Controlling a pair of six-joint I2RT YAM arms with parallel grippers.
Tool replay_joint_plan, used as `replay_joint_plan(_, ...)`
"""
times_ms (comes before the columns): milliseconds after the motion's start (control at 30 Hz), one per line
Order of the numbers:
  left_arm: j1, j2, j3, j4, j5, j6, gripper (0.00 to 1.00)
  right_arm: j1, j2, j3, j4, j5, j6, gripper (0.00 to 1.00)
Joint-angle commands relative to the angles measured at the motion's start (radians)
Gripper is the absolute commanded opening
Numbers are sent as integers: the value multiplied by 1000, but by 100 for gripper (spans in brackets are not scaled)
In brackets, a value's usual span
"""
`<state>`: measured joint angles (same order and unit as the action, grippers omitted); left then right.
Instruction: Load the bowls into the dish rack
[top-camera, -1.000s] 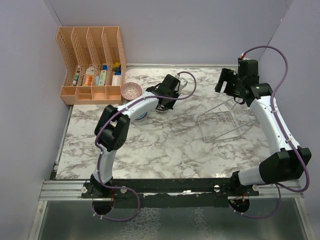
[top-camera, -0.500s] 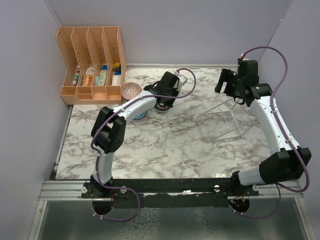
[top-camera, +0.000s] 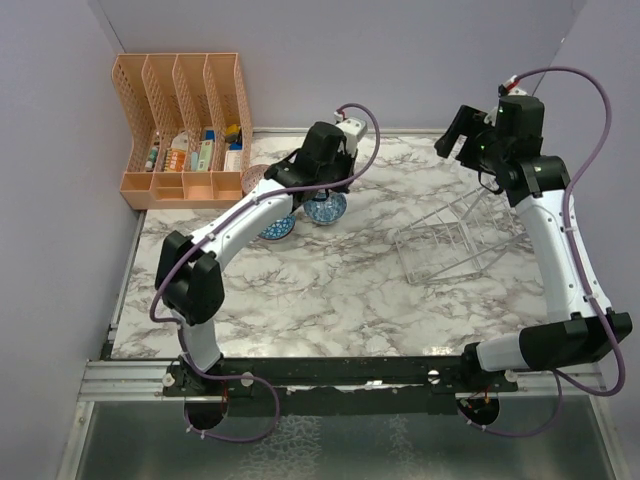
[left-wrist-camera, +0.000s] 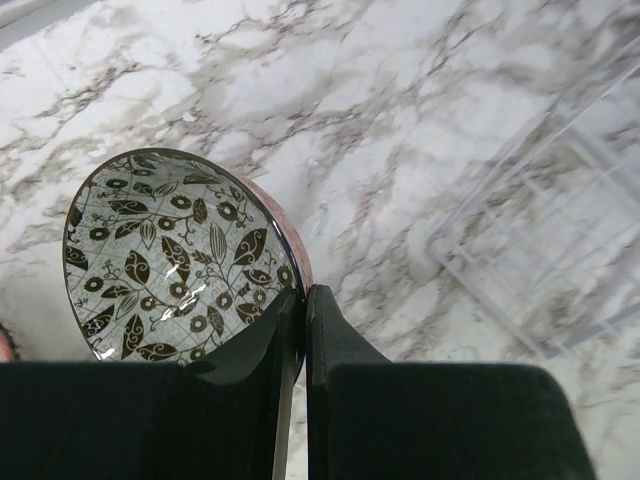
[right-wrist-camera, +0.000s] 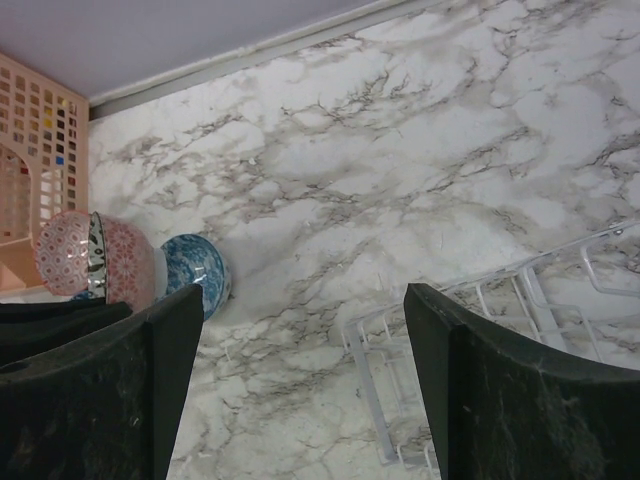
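My left gripper (left-wrist-camera: 303, 300) is shut on the rim of a bowl (left-wrist-camera: 170, 260) with a black-and-white leaf inside and a reddish outside, and holds it tilted above the marble. In the top view the left gripper (top-camera: 318, 178) hangs at the back centre, above a blue bowl (top-camera: 325, 208) and a teal-blue bowl (top-camera: 278, 228). A pink-red bowl (top-camera: 250, 176) shows partly behind the arm. The clear wire dish rack (top-camera: 445, 245) stands tilted at centre right and holds no bowls. My right gripper (top-camera: 465, 135) is open and empty, high above the rack's far end (right-wrist-camera: 480, 330).
An orange slotted organizer (top-camera: 185, 125) with small items stands at the back left, close to the pink-red bowl. Purple walls close in the back and both sides. The right wrist view shows the blue bowl (right-wrist-camera: 195, 275) and bare marble between it and the rack.
My left gripper has risen off the table with the black-and-white bowl, uncovering the blue bowl below. My right arm has lifted.
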<state>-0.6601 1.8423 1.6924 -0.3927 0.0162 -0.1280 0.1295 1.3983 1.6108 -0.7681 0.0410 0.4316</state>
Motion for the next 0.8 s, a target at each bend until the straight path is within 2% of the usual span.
replay_joint_plan(0, 12, -137, -77, 211, 156, -251, 0, -5, -32, 68, -42, -30, 46, 81)
replay_joint_plan(200, 14, -267, -364, 598, 321, -671, 0, -7, -37, 107, -69, -41, 52, 81)
replay_joint_plan(400, 4, -293, -569, 921, 364, -1004, 0, -8, -66, 103, -82, -26, 45, 81)
replay_joint_plan(667, -92, -261, -780, 1308, 194, -1395, 0, -11, -103, 75, -75, -30, 36, 82)
replay_joint_plan(767, -149, -230, -800, 1411, 108, -1461, 0, -12, -122, 48, -70, -26, 27, 82)
